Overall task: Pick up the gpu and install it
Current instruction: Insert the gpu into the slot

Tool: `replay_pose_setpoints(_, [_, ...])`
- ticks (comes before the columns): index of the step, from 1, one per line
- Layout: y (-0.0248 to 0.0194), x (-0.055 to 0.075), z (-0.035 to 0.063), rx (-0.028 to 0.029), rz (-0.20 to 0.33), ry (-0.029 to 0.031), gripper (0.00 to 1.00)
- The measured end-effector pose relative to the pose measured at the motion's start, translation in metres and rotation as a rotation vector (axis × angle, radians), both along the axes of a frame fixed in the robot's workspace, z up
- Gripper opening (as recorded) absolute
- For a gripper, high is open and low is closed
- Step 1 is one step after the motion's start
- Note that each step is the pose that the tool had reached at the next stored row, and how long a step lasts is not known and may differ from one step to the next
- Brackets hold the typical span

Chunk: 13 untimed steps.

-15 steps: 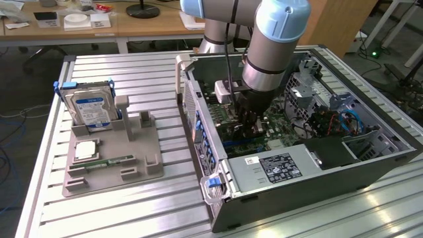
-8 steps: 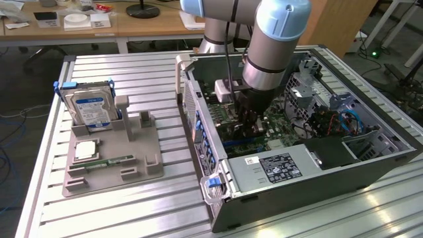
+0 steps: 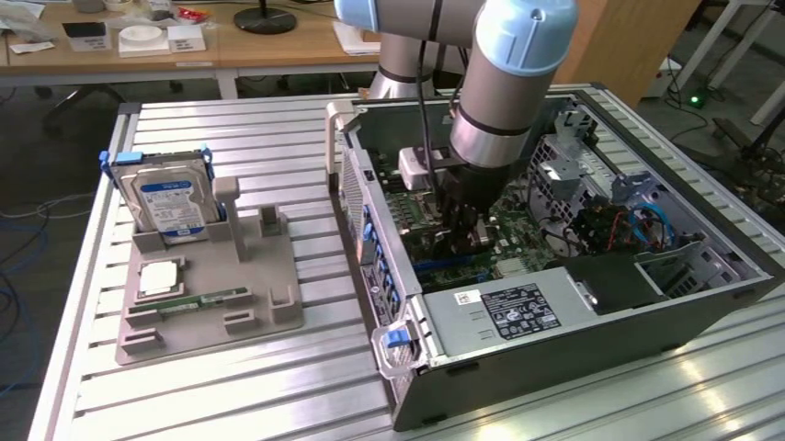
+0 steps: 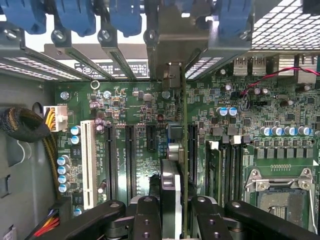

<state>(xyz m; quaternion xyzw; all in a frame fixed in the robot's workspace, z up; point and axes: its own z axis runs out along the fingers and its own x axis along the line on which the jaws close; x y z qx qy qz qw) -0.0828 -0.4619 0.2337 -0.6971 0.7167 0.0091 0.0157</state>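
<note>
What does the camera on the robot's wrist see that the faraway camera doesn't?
Wrist view alone: the white expansion slot and the empty silver processor socket on the green motherboard.

Exterior view alone: the blue-labelled silver hard drive upright in the grey holder tray, outside the open computer case.

Both: the gripper shut on the thin dark gpu card, held edge-down over the motherboard.

My arm [image 3: 497,83] reaches straight down, wrist vertical, and my hand [image 4: 175,210] has its fingers [image 4: 145,220] closed partway, clamping something thin.
</note>
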Motion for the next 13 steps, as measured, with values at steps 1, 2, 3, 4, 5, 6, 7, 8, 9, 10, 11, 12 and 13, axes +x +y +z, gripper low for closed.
replay_pose_setpoints(1, [-0.0001,0.0000,-0.0002,-0.0001,0.000,0.0001,0.28])
replay_pose_setpoints(2, [-0.0001,0.0000,-0.0004,-0.0003,0.000,0.0001,0.28])
replay_pose_setpoints(3, [-0.0001,0.0000,-0.0006,-0.0002,0.000,0.0001,0.28])
replay_pose_setpoints(4, [-0.0001,0.0001,-0.0009,-0.0001,0.000,0.0001,0.28])
replay_pose_setpoints(5, [-0.0001,0.0001,-0.0012,-0.0001,0.000,0.0000,0.28])
replay_pose_setpoints(6, [-0.0001,0.0001,-0.0015,-0.0001,0.000,0.0000,0.28])
replay_pose_setpoints(7, [-0.0001,0.0001,-0.0017,-0.0001,0.000,0.0000,0.28])
replay_pose_setpoints(8, [-0.0001,0.0001,-0.0020,-0.0002,0.000,0.0001,0.28])
replay_pose_setpoints(9, [-0.0001,0.0001,-0.0022,-0.0001,0.000,0.0000,0.28])
replay_pose_setpoints(10, [-0.0001,0.0001,-0.0024,-0.0001,0.000,0.0000,0.28])
replay_pose_setpoints(11, [-0.0001,0.0001,-0.0026,-0.0001,0.000,0.0001,0.28])
replay_pose_setpoints(12, [-0.0001,0.0001,-0.0028,-0.0001,0.000,0.0001,0.28])
replay_pose_setpoints(13, [-0.0001,0.0001,-0.0031,-0.0001,0.000,0.0000,0.28])
